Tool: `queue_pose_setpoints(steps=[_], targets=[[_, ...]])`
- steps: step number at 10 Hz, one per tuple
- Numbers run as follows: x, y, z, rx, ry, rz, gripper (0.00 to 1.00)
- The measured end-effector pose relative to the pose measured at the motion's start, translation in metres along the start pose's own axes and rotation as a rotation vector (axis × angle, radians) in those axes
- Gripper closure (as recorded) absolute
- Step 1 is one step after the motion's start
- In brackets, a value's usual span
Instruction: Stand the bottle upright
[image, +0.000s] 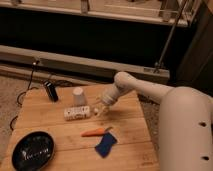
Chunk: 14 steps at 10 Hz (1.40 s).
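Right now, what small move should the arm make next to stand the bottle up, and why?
Probably ease the gripper the last bit toward the bottle. It lies on its side on the table, the gripper sits just off one end, and the white cup stands close behind it, so a short, slow approach seems safest.

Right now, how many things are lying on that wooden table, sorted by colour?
White: 3, the cup, a small ball and the bottle, which lies on its side
Black: 2, the can and the dish
Orange: 1, a carrot-like piece
Blue: 1, a cloth
Total: 7
Not counted: the gripper, at the bottle's right end.
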Motion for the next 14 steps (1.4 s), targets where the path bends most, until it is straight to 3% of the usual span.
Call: queue_pose_setpoints(steps=[5,6,7,9,11,14], targets=[[0.009,-0.004,-0.001,0.006,0.002,0.021,0.4],[0.009,-0.004,0.001,0.002,0.001,0.017,0.45],[0.007,-0.005,0.003,-0.006,-0.002,0.006,0.57],[0.007,-0.006,0.006,-0.018,-0.003,-0.006,0.63],[0.01,-0.005,0.011,-0.036,-0.002,-0.013,0.63],[0.009,-0.004,0.02,-0.057,-0.01,-0.04,0.42]])
